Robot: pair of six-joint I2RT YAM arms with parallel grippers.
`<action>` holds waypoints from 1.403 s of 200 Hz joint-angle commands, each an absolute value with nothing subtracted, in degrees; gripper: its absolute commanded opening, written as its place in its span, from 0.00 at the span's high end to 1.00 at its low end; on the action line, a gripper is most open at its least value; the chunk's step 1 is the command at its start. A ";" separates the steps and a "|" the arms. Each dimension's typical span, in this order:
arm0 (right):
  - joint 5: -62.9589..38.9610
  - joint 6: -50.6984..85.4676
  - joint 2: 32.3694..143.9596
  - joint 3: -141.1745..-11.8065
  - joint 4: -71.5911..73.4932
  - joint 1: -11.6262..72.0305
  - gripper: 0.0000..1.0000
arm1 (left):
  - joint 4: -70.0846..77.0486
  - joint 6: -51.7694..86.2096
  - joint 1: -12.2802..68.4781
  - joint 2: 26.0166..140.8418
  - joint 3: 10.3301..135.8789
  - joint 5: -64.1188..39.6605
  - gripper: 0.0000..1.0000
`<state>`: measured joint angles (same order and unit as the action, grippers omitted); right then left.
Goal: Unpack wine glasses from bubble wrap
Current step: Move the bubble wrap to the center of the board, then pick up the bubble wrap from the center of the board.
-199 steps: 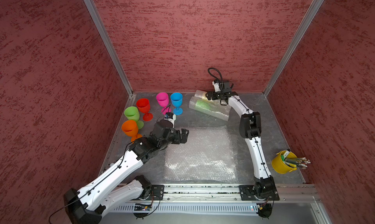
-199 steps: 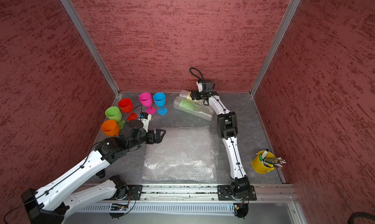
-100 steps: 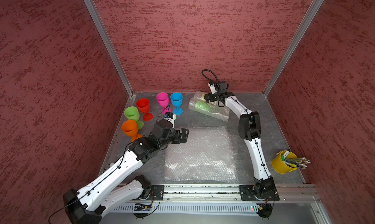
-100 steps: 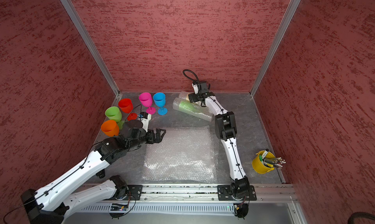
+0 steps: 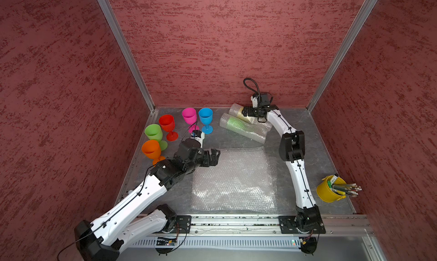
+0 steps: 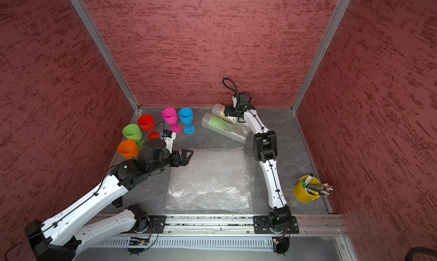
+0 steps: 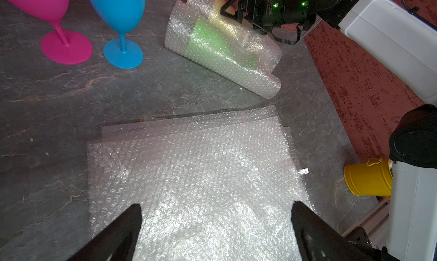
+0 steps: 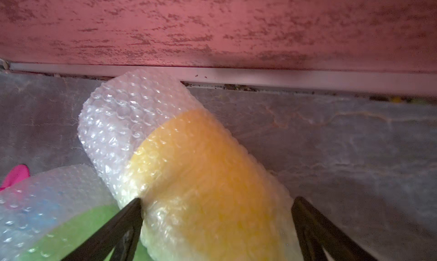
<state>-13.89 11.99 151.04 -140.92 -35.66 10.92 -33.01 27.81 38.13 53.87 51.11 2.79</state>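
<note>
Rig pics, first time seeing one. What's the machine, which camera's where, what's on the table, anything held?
Two white robot arms, left and right, on a front rail, each with a two-finger gripper. Both top views look down on the table; each wrist view looks out between its arm's fingers. Standing unwrapped, goblets: red, orange, pink, blue, green. Lying at the back in bubble wrap: a second green goblet and a yellow goblet. Flat sheets lie mid-table; a yellow cup holds pens. The left gripper hovers open over the sheets; the right gripper, open, straddles the yellow goblet. Nothing is held.

Bright, even light (wrist close-up blurred)
</note>
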 commanded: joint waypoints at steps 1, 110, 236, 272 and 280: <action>-16.28 20.34 151.47 -137.17 -45.58 10.43 0.02 | -31.64 28.39 37.62 54.03 50.36 1.79 0.00; 2.42 6.90 150.17 -134.43 -50.95 13.82 0.01 | -30.85 28.82 37.07 54.57 49.93 0.01 0.00; -2.13 30.78 138.10 -112.71 -33.19 6.91 0.25 | -30.58 29.13 36.21 54.58 49.75 -0.77 0.00; -1.34 24.21 133.56 -110.64 -36.88 7.19 0.16 | -30.15 29.23 36.13 54.61 49.66 -1.57 0.00; 0.02 21.91 134.54 -112.17 -38.99 7.20 0.10 | -30.06 29.27 36.08 54.63 49.66 -1.76 0.00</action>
<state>-1.65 25.91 133.84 -111.31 -32.38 6.48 -31.83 29.08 36.53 54.46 50.43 -0.47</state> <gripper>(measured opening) 0.840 0.996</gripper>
